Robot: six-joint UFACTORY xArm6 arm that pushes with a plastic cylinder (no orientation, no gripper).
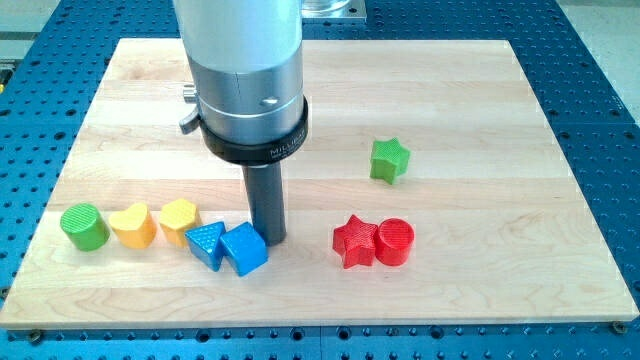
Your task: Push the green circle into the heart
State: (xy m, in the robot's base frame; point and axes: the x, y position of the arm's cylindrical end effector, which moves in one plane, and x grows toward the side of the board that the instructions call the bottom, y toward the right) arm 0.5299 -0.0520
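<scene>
The green circle [84, 226] stands at the view's lower left of the wooden board. The yellow heart [133, 225] sits just right of it, close to or touching it. My tip [268, 240] rests on the board well to the right of both, just behind the blue cube [244, 249] and touching or nearly touching it. The rod hangs from the large grey arm body [245, 80].
A yellow hexagon [179, 220] sits right of the heart. A blue triangle [206, 244] lies against the blue cube. A red star [354, 241] and red cylinder [394, 241] sit together at lower right. A green star [389, 160] stands right of centre. The board's front edge [320, 322] is near.
</scene>
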